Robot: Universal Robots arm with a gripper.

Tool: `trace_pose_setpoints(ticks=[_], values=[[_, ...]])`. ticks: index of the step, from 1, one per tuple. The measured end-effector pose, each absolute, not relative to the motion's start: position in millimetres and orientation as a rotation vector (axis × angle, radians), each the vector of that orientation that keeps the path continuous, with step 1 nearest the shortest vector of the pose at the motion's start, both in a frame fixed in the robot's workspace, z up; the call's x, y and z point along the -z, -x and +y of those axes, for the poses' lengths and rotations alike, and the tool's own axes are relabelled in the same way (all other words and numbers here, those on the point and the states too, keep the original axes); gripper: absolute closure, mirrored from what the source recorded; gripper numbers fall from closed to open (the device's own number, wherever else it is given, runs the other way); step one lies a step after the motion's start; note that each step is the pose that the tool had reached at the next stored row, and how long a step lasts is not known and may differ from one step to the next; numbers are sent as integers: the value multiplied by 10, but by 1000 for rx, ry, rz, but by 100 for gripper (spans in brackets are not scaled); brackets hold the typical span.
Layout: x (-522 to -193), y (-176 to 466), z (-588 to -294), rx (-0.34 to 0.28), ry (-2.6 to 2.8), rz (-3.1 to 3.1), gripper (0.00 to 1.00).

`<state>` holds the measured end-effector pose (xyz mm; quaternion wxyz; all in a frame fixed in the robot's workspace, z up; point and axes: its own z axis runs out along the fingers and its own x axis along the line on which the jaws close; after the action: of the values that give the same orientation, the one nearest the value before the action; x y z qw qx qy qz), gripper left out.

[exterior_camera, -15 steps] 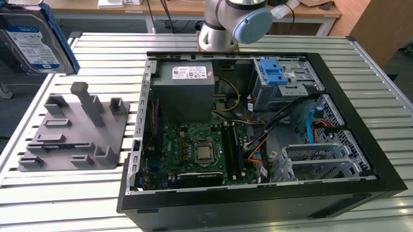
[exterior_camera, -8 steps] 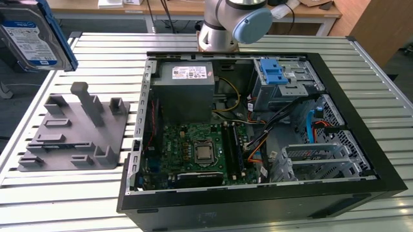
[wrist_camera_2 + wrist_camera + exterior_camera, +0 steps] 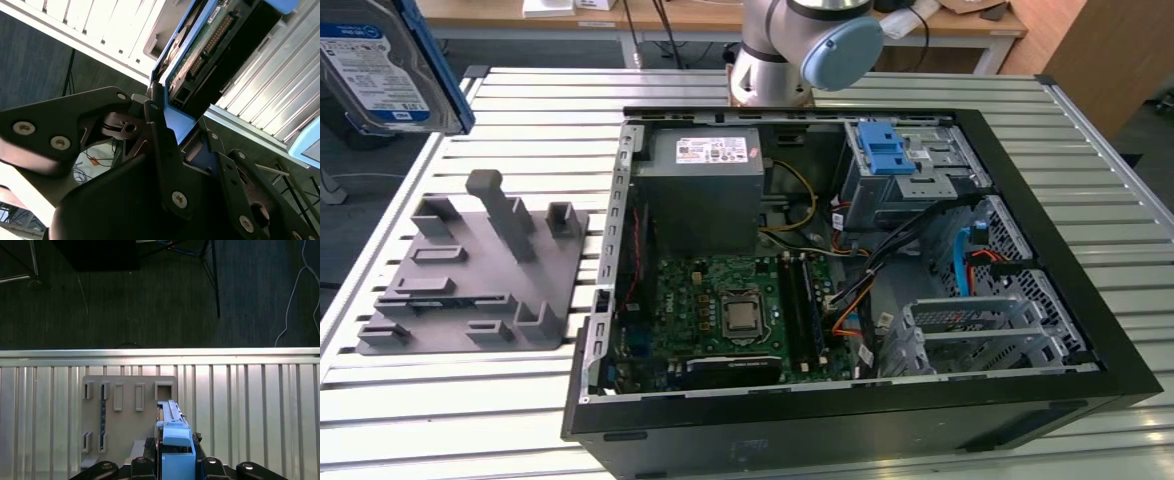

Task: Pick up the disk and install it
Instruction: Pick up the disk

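The disk (image 3: 384,62) is held clear of the slatted table (image 3: 454,400), high at the exterior view's left and well apart from the open computer case (image 3: 854,420). In both wrist views the jaws of the gripper (image 3: 175,460) are seen closed on the disk's blue carrier, one finger on each side. In the first wrist view a grey slotted fixture (image 3: 127,425) is seen lying on the table beneath the disk, and a dark floor (image 3: 150,300) crossed by loose cables is seen past the table's edge.

Inside the case a grey power-supply box (image 3: 700,175), a motherboard (image 3: 727,310) and a metal drive cage (image 3: 921,180) topped by a blue latch (image 3: 887,150) are laid out. Coloured wires (image 3: 854,265) are strung between board and cage. The arm's base (image 3: 787,45) is set behind the case.

In the exterior view the disk is cut off by the top and left edges, so only part of its label and one blue rail are shown. In the second wrist view much of it is covered by the gripper's black links, and its circuit board and connector are left visible. How far the wires crowd the cage cannot be told.
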<state>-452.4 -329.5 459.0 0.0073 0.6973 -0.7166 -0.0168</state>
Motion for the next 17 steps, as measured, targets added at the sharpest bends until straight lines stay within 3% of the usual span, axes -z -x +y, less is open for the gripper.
trace_pose_setpoints(ticks=[17], values=[[-4862,4524,-3295,53,-2180,-2241,64]])
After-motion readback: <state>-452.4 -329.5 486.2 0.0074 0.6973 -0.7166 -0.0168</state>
